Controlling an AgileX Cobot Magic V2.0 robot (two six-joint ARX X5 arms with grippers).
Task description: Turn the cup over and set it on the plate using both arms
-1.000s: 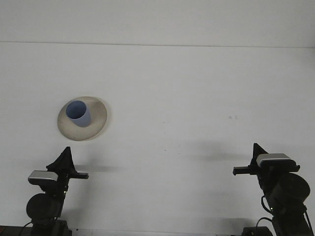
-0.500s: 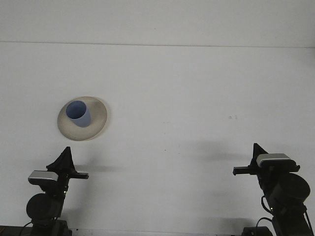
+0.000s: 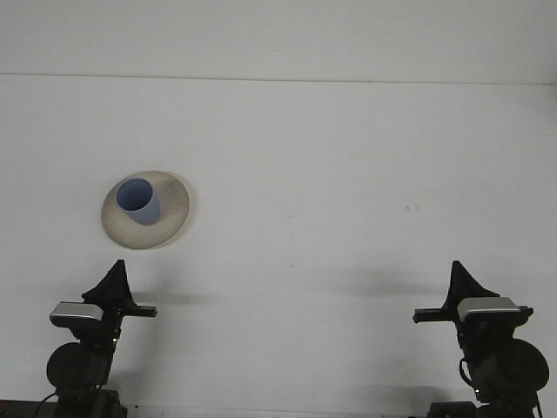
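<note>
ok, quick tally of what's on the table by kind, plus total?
Cup: 1, blue, standing open end up on the plate
Plate: 1, beige
Total: 2

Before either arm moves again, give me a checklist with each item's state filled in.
1. Cup on the plate: ok, it stands inside the rim.
2. Cup upright, mouth up: ok, the open mouth faces up.
3. Left gripper away from the cup: ok, it sits low near the table's front edge, holding nothing.
4. Right gripper away from the cup: ok, far off at the right, holding nothing.
5. Gripper fingers open or shut: both shut.
6. Table between arms and plate free of obstacles: ok, nothing shows there.
</note>
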